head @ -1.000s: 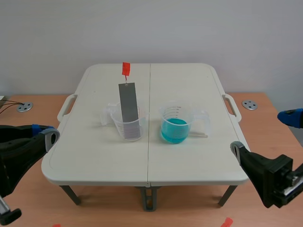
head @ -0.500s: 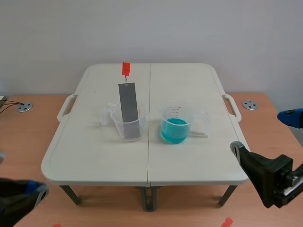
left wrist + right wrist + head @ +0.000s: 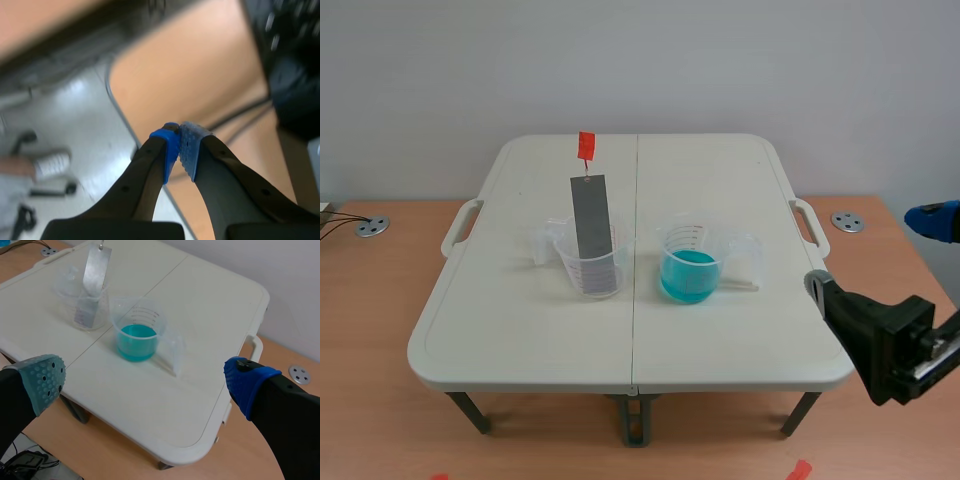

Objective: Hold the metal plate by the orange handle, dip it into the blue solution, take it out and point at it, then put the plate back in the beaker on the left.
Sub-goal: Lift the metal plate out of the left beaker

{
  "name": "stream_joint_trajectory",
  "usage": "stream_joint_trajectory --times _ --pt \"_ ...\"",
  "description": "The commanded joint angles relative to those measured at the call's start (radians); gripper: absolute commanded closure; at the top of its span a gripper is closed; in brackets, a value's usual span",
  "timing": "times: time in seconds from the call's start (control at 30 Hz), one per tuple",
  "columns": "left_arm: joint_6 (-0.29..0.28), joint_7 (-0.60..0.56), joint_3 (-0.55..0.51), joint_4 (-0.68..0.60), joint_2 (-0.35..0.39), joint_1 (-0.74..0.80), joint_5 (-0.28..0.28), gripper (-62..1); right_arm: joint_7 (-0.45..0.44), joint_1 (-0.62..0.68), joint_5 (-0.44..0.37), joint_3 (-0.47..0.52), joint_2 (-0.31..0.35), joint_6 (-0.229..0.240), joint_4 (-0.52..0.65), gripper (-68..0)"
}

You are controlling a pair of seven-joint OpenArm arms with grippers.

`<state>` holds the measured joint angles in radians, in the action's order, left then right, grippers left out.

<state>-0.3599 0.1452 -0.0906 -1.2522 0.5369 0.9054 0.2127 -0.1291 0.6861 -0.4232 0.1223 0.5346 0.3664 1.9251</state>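
Observation:
A grey metal plate (image 3: 590,232) stands upright in the clear left beaker (image 3: 592,268), its orange handle (image 3: 586,146) sticking up above it. To its right is the beaker of blue solution (image 3: 690,266). My right gripper (image 3: 875,255) hangs open off the white table's right front corner, well apart from both beakers. In the right wrist view the blue beaker (image 3: 137,335) and the plate (image 3: 92,282) lie ahead of the open gripper (image 3: 145,385). My left gripper (image 3: 180,155) is shut on nothing, over a wooden edge and floor; it is absent from the scene view.
The beakers stand on a white folding table (image 3: 520,330) set on a wooden surface (image 3: 370,330). Metal discs (image 3: 372,227) (image 3: 847,221) sit on the wood at either side. Cables run in at the far left.
The left arm dropped toward the lower left and left the scene view. The right arm rose slightly. Plate and beakers stayed put.

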Motion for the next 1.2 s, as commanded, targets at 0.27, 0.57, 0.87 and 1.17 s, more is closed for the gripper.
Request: stream_joint_trajectory --times 0.27,0.57,0.87,1.17 --pt "-0.002 -0.174 0.025 0.245 -0.007 0.008 -0.023 -1.6 0.012 -0.126 -0.015 -0.062 0.003 0.000 -0.048 -66.3" --pt "-0.003 -0.254 0.025 0.337 -0.026 0.005 -0.023 -1.6 0.031 -0.277 -0.030 -0.129 0.002 0.000 -0.128 -66.3" --pt "-0.002 -0.254 0.025 0.337 -0.043 0.005 -0.023 -1.6 0.037 -0.444 -0.058 -0.206 0.002 0.005 -0.228 -66.3" --pt "-0.002 -0.249 0.025 0.337 -0.043 -0.005 -0.030 -1.6 0.037 -0.619 -0.120 -0.310 0.002 0.026 -0.341 -66.3"
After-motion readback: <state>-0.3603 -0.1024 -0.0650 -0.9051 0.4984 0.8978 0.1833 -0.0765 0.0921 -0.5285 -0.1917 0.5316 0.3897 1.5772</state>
